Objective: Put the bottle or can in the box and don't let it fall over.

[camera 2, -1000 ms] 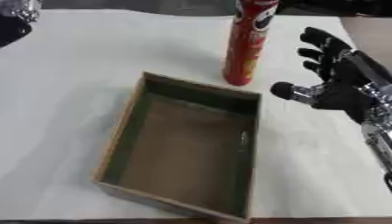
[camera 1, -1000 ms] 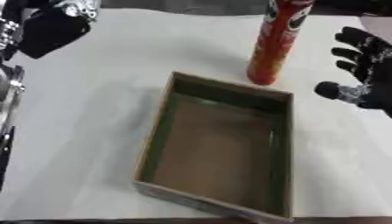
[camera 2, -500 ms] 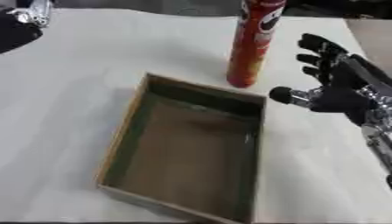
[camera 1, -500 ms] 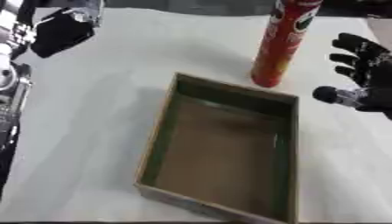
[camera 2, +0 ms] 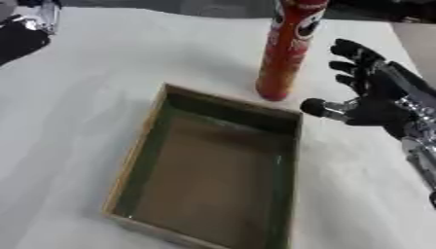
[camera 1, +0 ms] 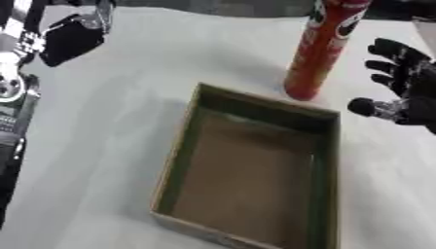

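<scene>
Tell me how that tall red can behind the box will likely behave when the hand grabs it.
The red can stands tall and narrow on a small base, so a push near its top would probably tip it. Its round, smooth-looking wall may slip or roll if it falls. The right hand is open beside it, not touching.

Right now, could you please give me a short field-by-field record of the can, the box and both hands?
can: tall red can, upright on the white table, just beyond the box's far rim
box: open cardboard box, nothing visible inside
right hand: right hand open, fingers spread, beside the can on its right, not touching it
left hand: left hand at the upper left, away from the can and box; fingers unclear
task state: can not yet in the box
</scene>
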Robot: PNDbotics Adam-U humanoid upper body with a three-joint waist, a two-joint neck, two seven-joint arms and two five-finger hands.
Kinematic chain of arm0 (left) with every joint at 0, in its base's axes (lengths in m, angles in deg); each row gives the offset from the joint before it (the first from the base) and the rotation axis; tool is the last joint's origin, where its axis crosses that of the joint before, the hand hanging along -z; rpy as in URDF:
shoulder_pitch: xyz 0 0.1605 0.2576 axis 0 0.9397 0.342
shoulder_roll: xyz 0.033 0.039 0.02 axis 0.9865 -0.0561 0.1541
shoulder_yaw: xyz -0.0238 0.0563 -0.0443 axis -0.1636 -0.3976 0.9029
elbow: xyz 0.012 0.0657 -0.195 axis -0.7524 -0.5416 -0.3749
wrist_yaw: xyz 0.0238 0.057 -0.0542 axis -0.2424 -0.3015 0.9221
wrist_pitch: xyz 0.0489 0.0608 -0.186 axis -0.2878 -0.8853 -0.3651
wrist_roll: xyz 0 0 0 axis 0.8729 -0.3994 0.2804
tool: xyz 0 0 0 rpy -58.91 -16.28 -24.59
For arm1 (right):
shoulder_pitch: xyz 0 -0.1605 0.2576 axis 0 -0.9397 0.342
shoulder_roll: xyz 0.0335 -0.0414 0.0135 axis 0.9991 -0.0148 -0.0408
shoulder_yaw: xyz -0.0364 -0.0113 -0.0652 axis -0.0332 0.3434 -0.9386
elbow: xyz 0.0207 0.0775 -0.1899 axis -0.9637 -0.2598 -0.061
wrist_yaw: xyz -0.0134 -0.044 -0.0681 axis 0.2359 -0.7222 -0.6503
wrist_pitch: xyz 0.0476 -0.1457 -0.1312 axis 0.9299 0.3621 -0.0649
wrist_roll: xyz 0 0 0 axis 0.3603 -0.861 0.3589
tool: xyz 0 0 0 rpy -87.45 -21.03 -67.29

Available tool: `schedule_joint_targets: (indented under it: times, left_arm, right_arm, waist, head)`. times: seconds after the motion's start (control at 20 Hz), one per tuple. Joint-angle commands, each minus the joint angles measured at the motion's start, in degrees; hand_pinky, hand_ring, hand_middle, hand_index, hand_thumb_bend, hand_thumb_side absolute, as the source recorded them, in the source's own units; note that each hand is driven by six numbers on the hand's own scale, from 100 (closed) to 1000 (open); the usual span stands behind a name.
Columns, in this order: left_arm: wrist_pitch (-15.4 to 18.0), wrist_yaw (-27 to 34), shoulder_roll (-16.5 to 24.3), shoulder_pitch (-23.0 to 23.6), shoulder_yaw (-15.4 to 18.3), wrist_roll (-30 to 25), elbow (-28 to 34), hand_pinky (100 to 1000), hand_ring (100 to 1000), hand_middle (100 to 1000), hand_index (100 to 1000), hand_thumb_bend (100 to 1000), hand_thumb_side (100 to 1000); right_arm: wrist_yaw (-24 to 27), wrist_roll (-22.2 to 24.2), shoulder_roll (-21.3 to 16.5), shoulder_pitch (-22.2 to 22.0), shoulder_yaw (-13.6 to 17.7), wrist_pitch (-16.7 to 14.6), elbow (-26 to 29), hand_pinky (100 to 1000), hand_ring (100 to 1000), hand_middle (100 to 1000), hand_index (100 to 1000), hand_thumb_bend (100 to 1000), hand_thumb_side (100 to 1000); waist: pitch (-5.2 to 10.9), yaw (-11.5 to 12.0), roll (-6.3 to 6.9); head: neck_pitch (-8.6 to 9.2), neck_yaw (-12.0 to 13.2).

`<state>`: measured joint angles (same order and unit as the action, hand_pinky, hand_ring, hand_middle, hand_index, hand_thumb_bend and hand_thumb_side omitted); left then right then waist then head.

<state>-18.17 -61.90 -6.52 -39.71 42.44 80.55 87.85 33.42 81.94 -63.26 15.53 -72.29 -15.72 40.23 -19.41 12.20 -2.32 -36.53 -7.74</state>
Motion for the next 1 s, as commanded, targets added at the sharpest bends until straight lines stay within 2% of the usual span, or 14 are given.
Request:
schedule_joint_targets:
  times: [0.05, 0.6, 1.0]
  left_arm:
    - [0.25, -0.38, 0.40, -1.98, 0.79, 1.26, -0.26, 575, 613, 421, 901, 100, 300]
    - [2.25, 0.45, 0.91, -5.96, 1.55, 2.48, -3.05, 574, 607, 419, 887, 100, 295]
    - [2.50, 0.27, 0.96, -8.15, 1.84, 2.46, -4.83, 574, 608, 418, 876, 100, 290]
  right_arm:
    - [1.11, -0.40, -2.51, 1.16, 1.18, -0.90, -0.47, 1000, 1000, 1000, 1000, 791, 194]
    - [4.62, -2.75, -4.02, 4.03, 2.28, -2.43, -2.34, 1000, 1000, 1000, 1000, 781, 183]
    - [6.01, -3.77, -4.66, 5.18, 2.82, -2.74, -3.61, 1000, 1000, 1000, 1000, 779, 181]
  waist:
    - [0.65, 0.20, -0.08]
    - [-1.22, 1.18, -0.46]
    - [-2.26, 1.53, -0.62]
  head:
    - [1.43, -0.47]
    - [4.80, -1.96]
    - [6.07, -1.99]
